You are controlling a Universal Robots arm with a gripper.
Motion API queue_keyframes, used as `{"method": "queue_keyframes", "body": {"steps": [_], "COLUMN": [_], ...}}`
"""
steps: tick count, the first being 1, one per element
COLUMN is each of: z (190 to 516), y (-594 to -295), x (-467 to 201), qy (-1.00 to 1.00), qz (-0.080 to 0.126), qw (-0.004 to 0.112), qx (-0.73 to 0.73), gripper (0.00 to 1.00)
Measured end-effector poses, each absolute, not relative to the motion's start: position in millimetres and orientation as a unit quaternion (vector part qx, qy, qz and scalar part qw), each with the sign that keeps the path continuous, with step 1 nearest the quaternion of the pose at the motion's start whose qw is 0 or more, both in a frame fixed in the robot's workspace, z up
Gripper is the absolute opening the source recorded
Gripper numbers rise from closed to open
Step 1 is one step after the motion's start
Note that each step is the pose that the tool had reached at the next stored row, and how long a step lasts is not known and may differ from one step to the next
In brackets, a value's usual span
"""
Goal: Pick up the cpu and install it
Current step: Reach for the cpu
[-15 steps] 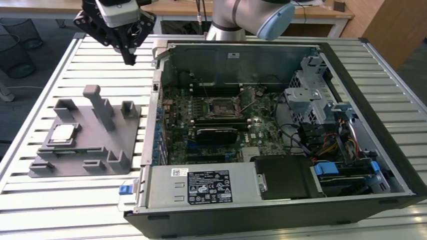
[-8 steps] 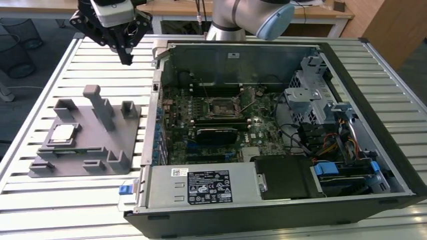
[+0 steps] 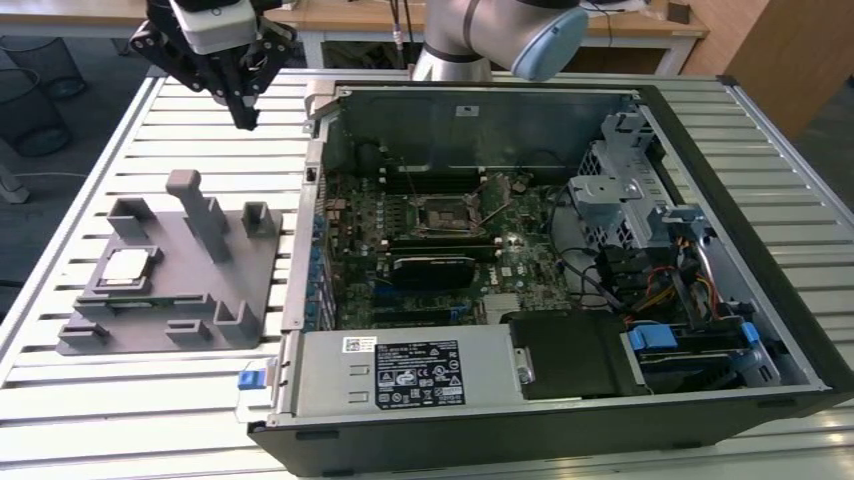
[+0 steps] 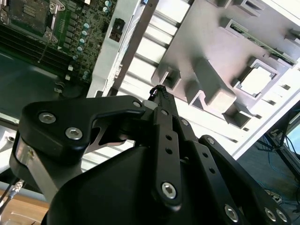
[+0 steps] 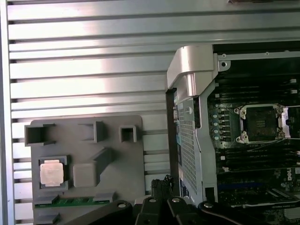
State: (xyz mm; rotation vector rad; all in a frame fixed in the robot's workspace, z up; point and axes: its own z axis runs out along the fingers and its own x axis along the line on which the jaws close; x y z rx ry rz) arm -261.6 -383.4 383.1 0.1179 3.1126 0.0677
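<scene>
gripper [image 3: 244,122] looks pinched shut on nothing, well apart from the cpu [image 3: 127,266] at the exterior view's left, so i'd come down square and grab edges only.

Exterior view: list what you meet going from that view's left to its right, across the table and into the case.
cpu → grey fixture's tall post → socket frame → metal drive cage

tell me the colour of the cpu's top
Silvery-white, on the small square cpu; clearest in the first wrist view.
</scene>
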Motion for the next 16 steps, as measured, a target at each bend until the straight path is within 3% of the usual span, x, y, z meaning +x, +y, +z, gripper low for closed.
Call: {"method": "queue_keyframes", "body": {"steps": [16], "z": [382.3], "y": [-381.3], "x": [-275.6], "qy": [0.999], "qz": [0.022], "qw": [0.013], "qx": [0.038], "gripper": [0.11]}}
